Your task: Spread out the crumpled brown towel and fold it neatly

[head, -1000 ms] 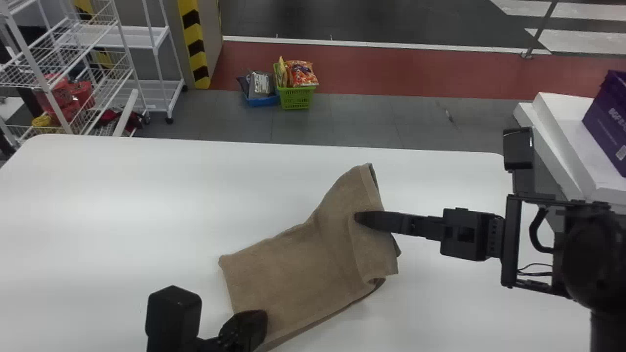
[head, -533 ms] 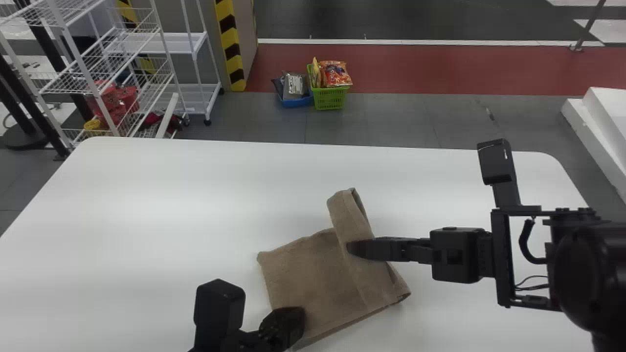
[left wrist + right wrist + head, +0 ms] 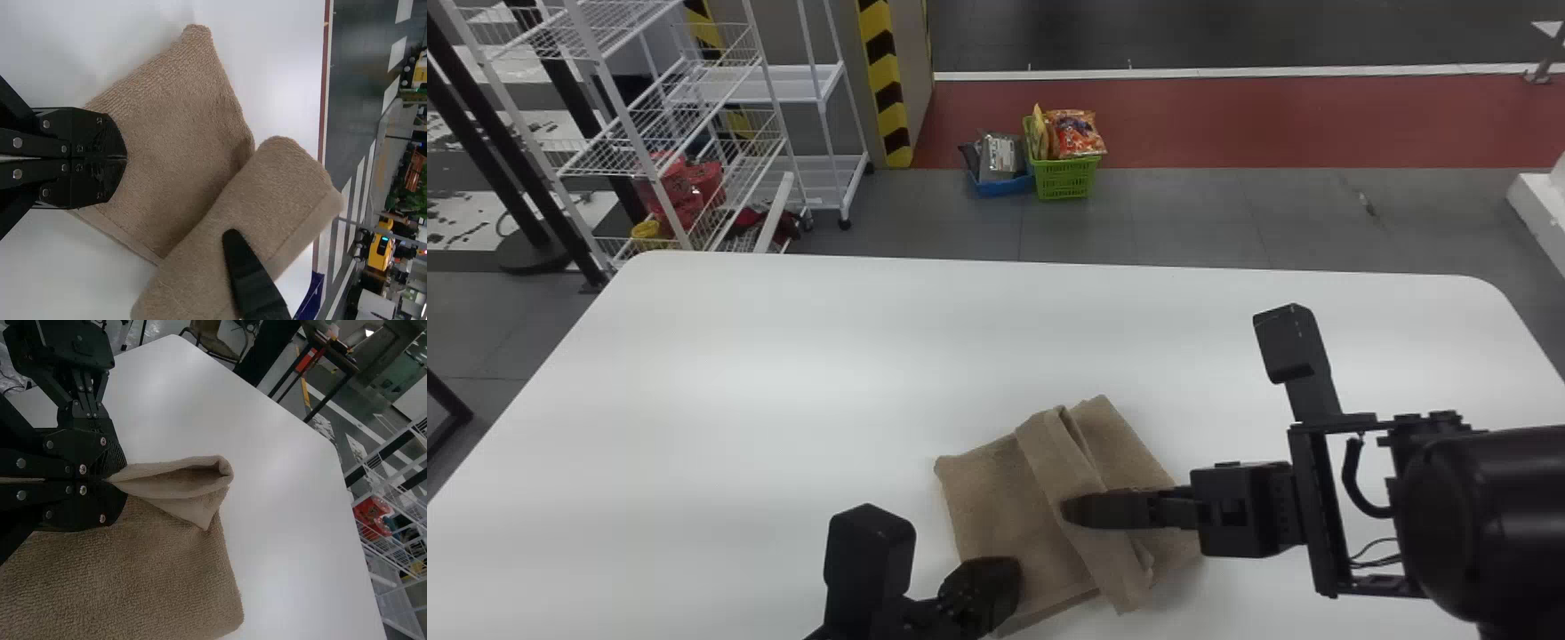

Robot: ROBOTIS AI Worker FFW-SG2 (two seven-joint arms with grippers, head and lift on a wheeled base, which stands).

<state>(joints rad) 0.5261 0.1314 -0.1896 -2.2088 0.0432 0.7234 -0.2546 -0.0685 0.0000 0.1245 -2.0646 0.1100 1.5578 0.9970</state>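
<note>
The brown towel [image 3: 996, 498] lies near the table's front edge, a raised flap crossing its middle. My right gripper [image 3: 1069, 510] comes in from the right over that flap. In the right wrist view my right gripper [image 3: 115, 481] is shut on the flap, which stands up in a loop from the towel [image 3: 160, 567]. At the towel's front left part is my left gripper [image 3: 1009, 582]. In the left wrist view my left gripper [image 3: 125, 158] has its fingers together over the flat part of the towel [image 3: 173, 127]; whether cloth is pinched between them is hidden.
The white table [image 3: 765, 373] extends around the towel. Beyond it on the floor stand a green basket [image 3: 1064, 182] and a blue basket [image 3: 1003, 187] with packets. A white wire rack [image 3: 618, 124] is behind the table's left corner.
The right gripper has drawn its part of the towel toward the table's front, folding it over the rest. The head view has swung right to left, shifting the whole scene rightward.
</note>
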